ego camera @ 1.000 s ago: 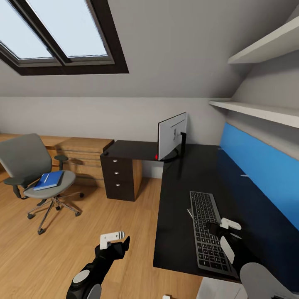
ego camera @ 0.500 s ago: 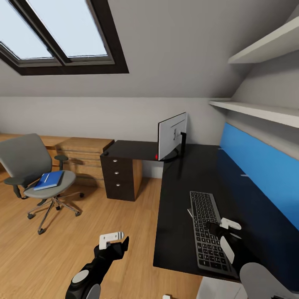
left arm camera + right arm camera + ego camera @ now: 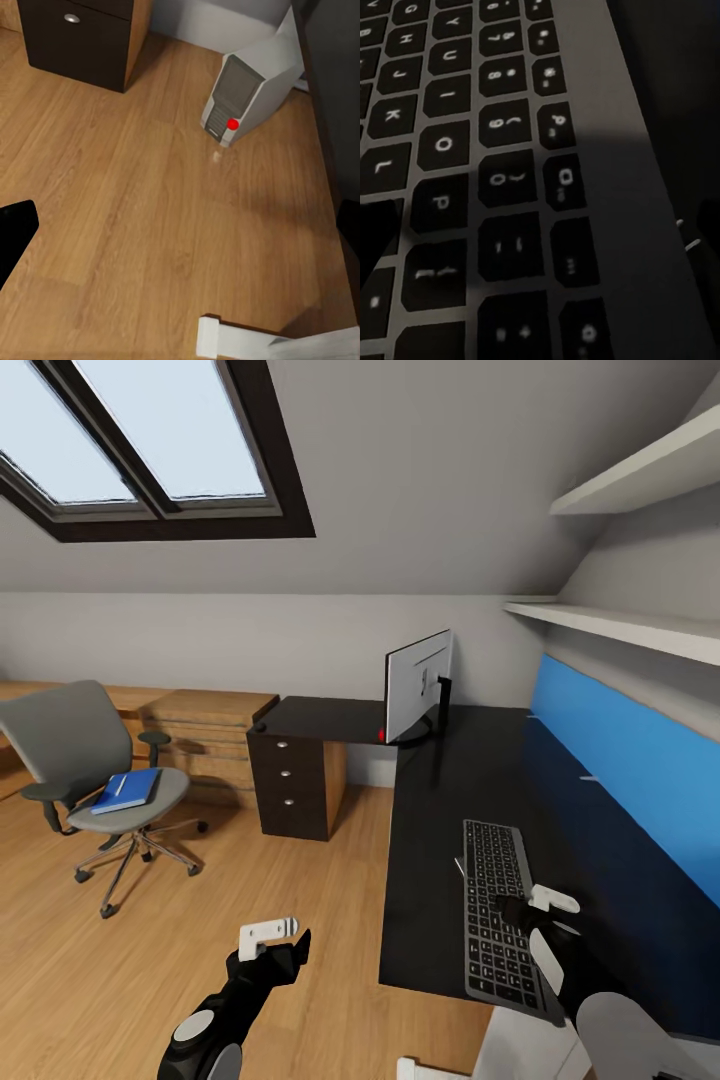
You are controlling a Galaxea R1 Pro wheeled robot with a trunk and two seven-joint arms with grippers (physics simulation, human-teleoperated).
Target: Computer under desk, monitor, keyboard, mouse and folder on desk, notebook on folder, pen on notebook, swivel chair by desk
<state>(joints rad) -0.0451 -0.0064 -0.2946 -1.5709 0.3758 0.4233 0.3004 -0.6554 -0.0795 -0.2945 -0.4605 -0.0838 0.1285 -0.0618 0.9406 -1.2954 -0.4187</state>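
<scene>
Black desk (image 3: 440, 840) along the blue wall panel (image 3: 640, 780) at the head view's right. Grey keyboard (image 3: 497, 905) lying flat on it near the front edge. Monitor (image 3: 418, 685) upright at the desk's far corner, well apart from the keyboard. Swivel chair (image 3: 85, 760) out on the wood floor (image 3: 180, 960) at left, well apart from the desk; blue notebook (image 3: 127, 790) on its seat with a pale pen (image 3: 120, 785) on top. Folder not distinguishable beneath. Dark drawer unit (image 3: 295, 785) under the desk's far end. Skylight (image 3: 140, 430) upper left, shelves (image 3: 620, 625) upper right. Left gripper (image 3: 270, 935) over bare floor beside the desk; opening of its fingers cannot be told. Right gripper (image 3: 535, 905) just above the keyboard's right side; finger spacing cannot be told.

Left wrist view: computer (image 3: 251, 86) standing on the floor (image 3: 150, 210), tucked partly under the desk edge (image 3: 322, 112), red dot on its front. Drawer unit (image 3: 82, 37) beyond. One dark fingertip (image 3: 15, 232) at one edge, a dark sliver at the opposite edge, wide floor between; fingers apart.

Right wrist view: keyboard (image 3: 510, 172) keys close and blurred, desk (image 3: 667, 82) surface beside them. Dark fingertip (image 3: 379, 236) at one edge over the keys, a second dark shape at the other edge; fingers apart, nothing held.
</scene>
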